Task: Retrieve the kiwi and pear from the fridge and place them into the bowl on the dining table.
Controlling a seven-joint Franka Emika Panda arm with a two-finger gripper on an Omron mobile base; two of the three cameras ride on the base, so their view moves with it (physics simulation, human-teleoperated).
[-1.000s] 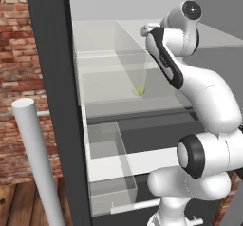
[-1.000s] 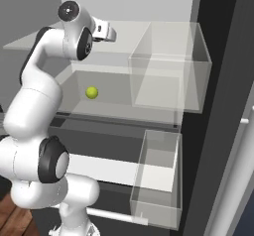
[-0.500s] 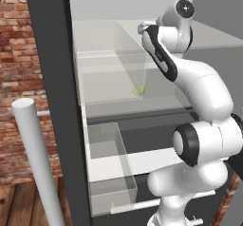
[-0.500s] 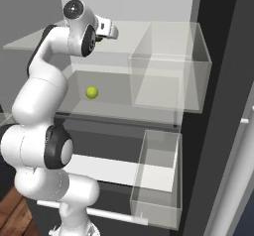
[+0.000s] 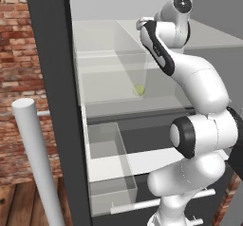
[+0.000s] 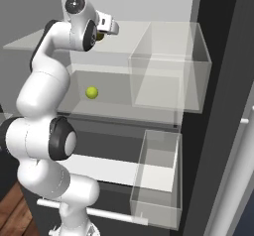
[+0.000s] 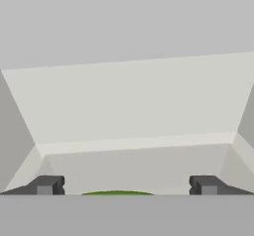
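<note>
tool (image 7: 126, 188) sits with its tips spread wide apart, nothing between them yet; you see both dark tips low in the hand view with a sliver of dark green-brown, likely the kiwi (image 7: 117, 193), at the bottom edge between them. you have the arm reaching onto the upper glass shelf (image 6: 149, 34) of the fridge (image 5: 54, 78), the hand level with that shelf. kiwi (image 6: 100, 35) peeks out just beside the hand. pear (image 5: 138, 90) rests one shelf lower, well apart from the tool. my reading: the wide spread is there so the tips can straddle the kiwi before you close. bowl not reached yet.
</note>
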